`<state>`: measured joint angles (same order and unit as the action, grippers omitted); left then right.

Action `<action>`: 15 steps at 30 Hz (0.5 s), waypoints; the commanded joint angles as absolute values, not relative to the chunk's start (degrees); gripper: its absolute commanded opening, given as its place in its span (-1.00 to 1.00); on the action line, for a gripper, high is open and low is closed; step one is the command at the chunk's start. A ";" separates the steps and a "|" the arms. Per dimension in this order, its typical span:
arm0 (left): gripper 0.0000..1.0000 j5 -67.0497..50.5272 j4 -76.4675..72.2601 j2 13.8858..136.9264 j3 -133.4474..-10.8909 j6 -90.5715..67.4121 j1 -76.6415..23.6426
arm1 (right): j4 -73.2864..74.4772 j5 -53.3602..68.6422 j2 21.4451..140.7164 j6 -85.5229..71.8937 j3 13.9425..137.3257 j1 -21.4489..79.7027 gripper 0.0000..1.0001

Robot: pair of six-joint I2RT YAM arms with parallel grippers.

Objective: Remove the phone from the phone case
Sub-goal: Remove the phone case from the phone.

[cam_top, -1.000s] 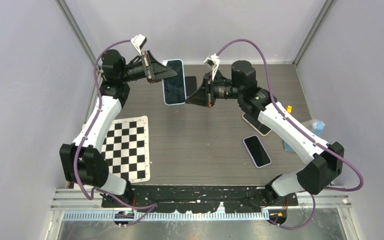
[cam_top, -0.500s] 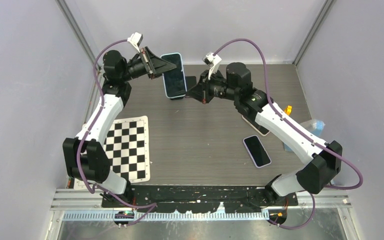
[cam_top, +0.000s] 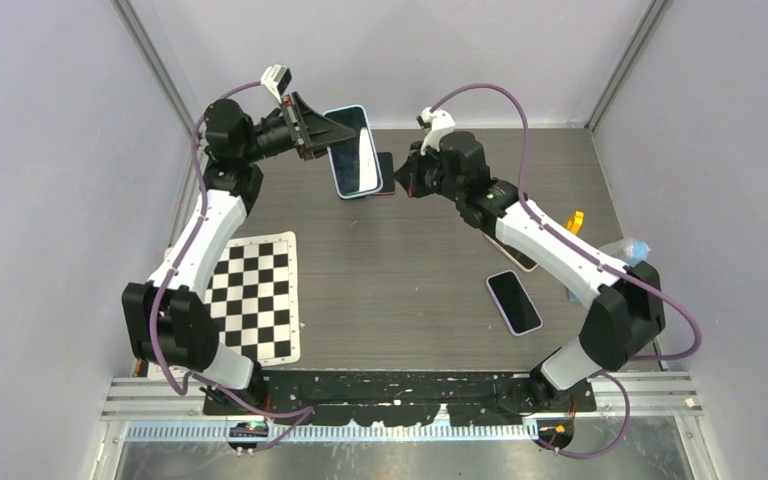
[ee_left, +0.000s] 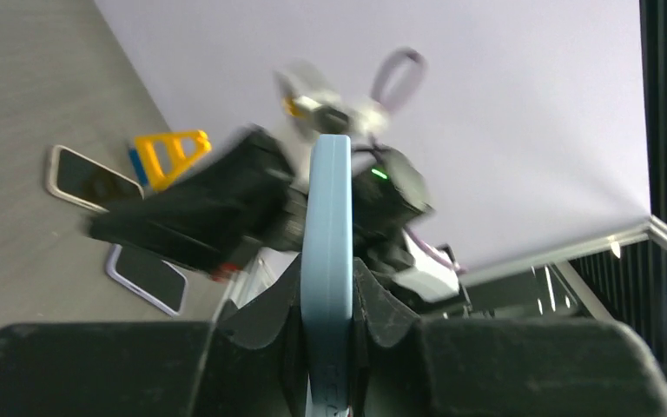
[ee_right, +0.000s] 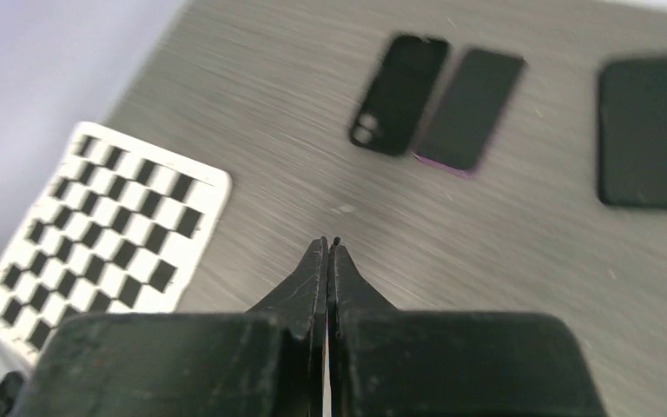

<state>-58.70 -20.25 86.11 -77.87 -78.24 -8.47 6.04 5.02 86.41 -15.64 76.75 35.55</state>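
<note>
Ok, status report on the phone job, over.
Left pincer clamped on cased phone's edge, held aloft. Right pincer shut, empty, beside it. Phone not yet out of blue case. No obstruction seen.

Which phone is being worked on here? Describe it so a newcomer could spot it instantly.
Start at the grey wood-grain table and go to its far edge, left of centre, where the left gripper is. Clamped in it is the phone in the light-blue case. It alone is held and pale blue; the dark-screened phone on the right lies flat.
</note>
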 commanded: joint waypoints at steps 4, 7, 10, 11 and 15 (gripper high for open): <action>-1.00 -62.77 -23.22 82.12 -80.82 -83.82 -8.56 | 6.80 3.26 86.27 -19.43 74.83 33.88 -0.98; -1.00 -61.80 -20.70 82.13 -80.77 -81.83 -8.08 | 2.71 9.95 83.93 -22.30 73.26 32.91 -0.75; -1.00 -60.42 -18.38 81.99 -80.79 -80.92 -7.76 | -1.11 20.82 81.02 -23.23 71.29 32.12 -0.09; -1.00 -59.79 -17.77 81.97 -80.77 -80.91 -7.74 | -2.72 22.76 80.46 -23.43 70.93 32.06 0.05; -1.00 -55.92 -14.58 82.39 -80.46 -82.93 -7.61 | -8.73 34.30 78.00 -26.81 68.92 32.08 0.45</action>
